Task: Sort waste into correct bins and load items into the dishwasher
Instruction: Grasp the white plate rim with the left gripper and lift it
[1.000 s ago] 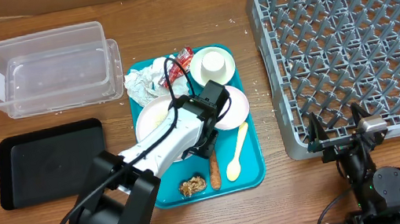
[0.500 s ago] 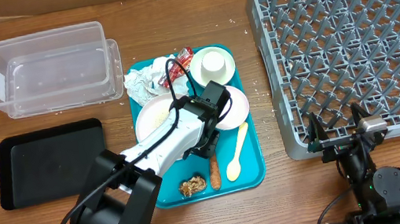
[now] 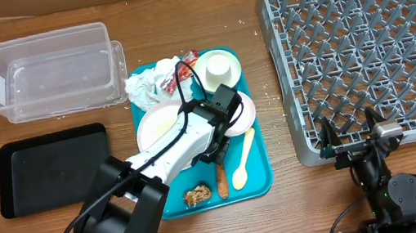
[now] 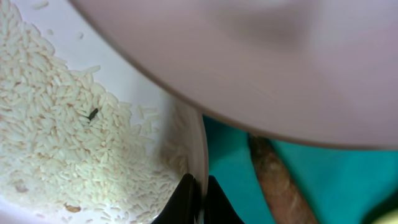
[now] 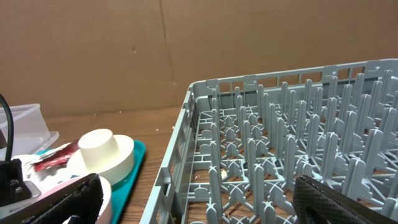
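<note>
The grey dish rack (image 5: pixel 280 149) fills the right half on the wooden table (image 5: pixel 158 121), and left of it, apart from it, an upturned white bowl (image 5: pixel 102 152) rests on a teal tray (image 5: pixel 135 163), with a red wrapper (image 5: pixel 53 158) farther left.

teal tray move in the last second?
Yes. The teal tray slid slightly left with its load, toward the clear tub and away from the grey dish rack, which stayed put.

Overhead cam: straight down, far, whole table (image 3: pixel 290 220), teal tray (image 3: pixel 259 181) near mid-frame. Left wrist: tight on tray, bowl (image 4: pixel 180 124) rim fills view. Right wrist: low, right of tray, facing back along rack (image 5: pixel 280 162); all three share the tray.
</note>
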